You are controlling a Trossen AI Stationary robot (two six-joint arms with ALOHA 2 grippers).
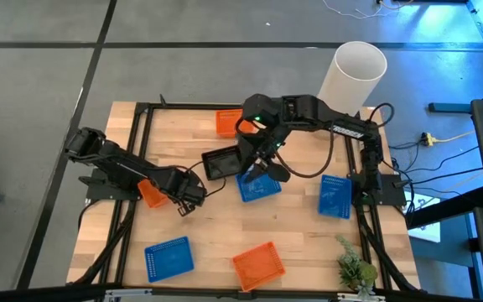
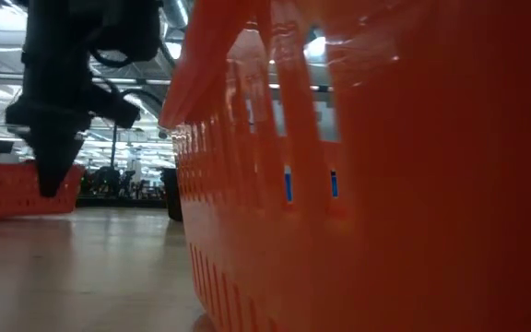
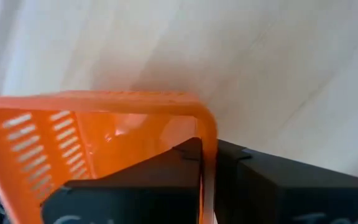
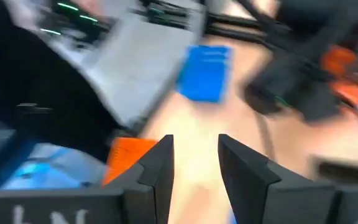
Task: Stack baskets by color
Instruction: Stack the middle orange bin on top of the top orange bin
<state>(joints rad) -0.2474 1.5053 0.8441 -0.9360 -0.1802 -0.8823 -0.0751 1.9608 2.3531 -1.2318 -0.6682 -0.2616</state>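
The left hand [image 1: 173, 195] is sitting low at the left side of the table [image 1: 225, 239], and its fingers are closing tight on the rim of an orange basket [image 1: 151, 193]. In the left wrist view the orange wall [image 3: 207, 146] is passing between the two dark fingers, so the grip is on one thin edge and the basket body is lying toward the arm's own side.

The right hand [image 1: 262, 168] is hanging over the middle of the table with its fingers partly open and holding nothing. It is hovering near a black basket [image 1: 222, 163] and a blue basket [image 1: 258, 186].

A second orange basket [image 1: 229, 122] is lying at the far edge, and a third orange basket [image 1: 258, 265] at the near edge. Both are well apart from the left hand. I judge the near one is a bit easier for this arm, since the right arm is crossing toward the far one.

Two other blue baskets, one near left [image 1: 168, 257] and one at right [image 1: 335, 195], are waiting separately.
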